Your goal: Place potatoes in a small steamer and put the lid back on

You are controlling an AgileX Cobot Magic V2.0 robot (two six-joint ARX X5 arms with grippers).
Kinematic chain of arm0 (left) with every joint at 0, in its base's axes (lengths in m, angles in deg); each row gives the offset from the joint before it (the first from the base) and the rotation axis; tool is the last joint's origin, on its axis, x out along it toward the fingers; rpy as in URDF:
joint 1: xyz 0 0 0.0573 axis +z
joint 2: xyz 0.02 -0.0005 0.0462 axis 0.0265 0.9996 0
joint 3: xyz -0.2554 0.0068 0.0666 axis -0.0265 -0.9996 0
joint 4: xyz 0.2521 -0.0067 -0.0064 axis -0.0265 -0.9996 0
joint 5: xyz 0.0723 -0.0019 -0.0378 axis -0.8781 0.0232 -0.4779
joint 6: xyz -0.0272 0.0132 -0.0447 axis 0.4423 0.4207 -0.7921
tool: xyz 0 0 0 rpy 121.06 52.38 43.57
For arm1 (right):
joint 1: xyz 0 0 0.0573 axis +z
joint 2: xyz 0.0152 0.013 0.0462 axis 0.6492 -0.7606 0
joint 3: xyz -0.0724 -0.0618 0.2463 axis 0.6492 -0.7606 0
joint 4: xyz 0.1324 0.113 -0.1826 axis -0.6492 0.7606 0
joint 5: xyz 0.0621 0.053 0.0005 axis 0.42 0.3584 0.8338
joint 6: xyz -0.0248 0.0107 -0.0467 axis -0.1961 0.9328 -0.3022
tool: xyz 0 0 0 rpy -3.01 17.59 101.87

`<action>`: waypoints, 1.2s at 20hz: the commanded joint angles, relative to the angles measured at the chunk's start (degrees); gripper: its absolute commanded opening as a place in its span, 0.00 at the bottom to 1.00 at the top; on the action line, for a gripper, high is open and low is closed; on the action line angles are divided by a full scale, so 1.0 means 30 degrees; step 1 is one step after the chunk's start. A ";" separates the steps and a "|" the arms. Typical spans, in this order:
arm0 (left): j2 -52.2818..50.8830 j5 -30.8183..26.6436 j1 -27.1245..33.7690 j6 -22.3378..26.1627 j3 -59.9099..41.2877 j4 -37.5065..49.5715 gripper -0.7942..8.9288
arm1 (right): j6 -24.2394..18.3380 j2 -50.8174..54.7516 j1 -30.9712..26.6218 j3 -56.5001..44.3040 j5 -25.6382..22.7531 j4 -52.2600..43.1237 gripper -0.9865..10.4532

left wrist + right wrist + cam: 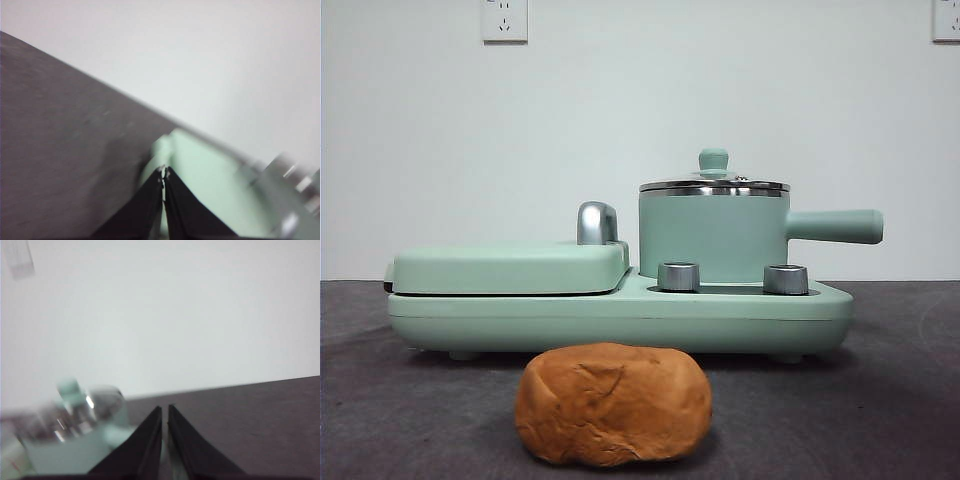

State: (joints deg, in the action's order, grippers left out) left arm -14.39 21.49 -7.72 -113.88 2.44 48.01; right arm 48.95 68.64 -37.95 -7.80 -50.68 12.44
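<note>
Dark grey table point(400, 400) under a plain white wall point(620, 120). My left gripper point(163, 172) and right gripper point(165, 410) both hang pinched together, empty. The potato point(612, 404) lies near the front edge (bare cloth either side); the lid point(714, 182) sits on the small steamer point(712, 235) behind.
</note>
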 commanded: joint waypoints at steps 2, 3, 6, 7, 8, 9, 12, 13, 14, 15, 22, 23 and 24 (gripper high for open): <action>0.0000 0.0379 -0.0051 -0.4269 -0.0350 0.2820 0.09 | 0.5544 0.0007 -0.0007 -0.0044 0.0423 -0.2018 0.10; 0.0000 0.0525 -0.0051 -0.4758 -0.0350 0.4014 0.09 | 0.6572 0.0007 -0.0007 -0.0015 0.0590 -0.2776 0.10; 0.0000 0.0532 -0.0051 -0.5858 -0.0335 0.7541 0.09 | 0.9311 0.0007 -0.0007 0.0401 0.0605 -0.3716 0.10; 0.0007 0.0532 -0.0051 -0.6404 -0.0255 0.8422 0.09 | 1.0069 0.0007 -0.0007 0.0765 0.0619 -0.3657 0.10; 0.0007 0.0532 -0.0051 -0.7089 -0.0029 0.8859 0.09 | 1.0426 0.0000 -0.0007 0.1115 0.0692 -0.3541 0.10; 0.0007 0.0532 -0.0051 -0.7774 0.0379 0.8757 0.09 | 1.0608 -0.0007 -0.0007 0.1610 0.0823 -0.3293 0.10; 0.0095 0.0583 -0.0051 -0.8123 0.2441 0.5916 0.09 | 1.0287 -0.0270 -0.0007 0.3679 0.1013 -0.1180 0.10; 0.0211 0.0605 -0.0051 -0.7766 0.3271 0.4495 0.09 | 0.9857 -0.0459 -0.0007 0.4422 0.1202 -0.0386 0.10; 0.0408 0.0605 -0.0051 -0.7125 0.4175 0.2958 0.09 | 0.9282 -0.0699 -0.0007 0.5136 0.1464 0.0357 0.10; 0.0750 0.0605 -0.0051 -0.6033 0.5275 0.1202 0.09 | 0.8320 -0.1151 -0.0007 0.6135 0.1734 0.1362 0.10; 0.4415 0.1188 -0.0051 0.0743 1.1030 -0.5049 0.09 | 0.2543 -0.4889 -0.0007 1.1635 0.4095 0.6914 0.10; 0.4962 0.1421 -0.0051 0.1319 1.1628 -0.5501 0.09 | 0.1654 -0.5421 -0.0007 1.2247 0.4386 0.7650 0.10; 0.5676 0.1778 -0.0051 0.1974 1.2349 -0.6120 0.09 | 0.0408 -0.6113 -0.0007 1.2998 0.4758 0.8612 0.10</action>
State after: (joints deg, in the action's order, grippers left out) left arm 1.08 25.95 -7.74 -115.32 37.37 30.38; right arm 59.03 51.66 -37.95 29.62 -37.11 36.57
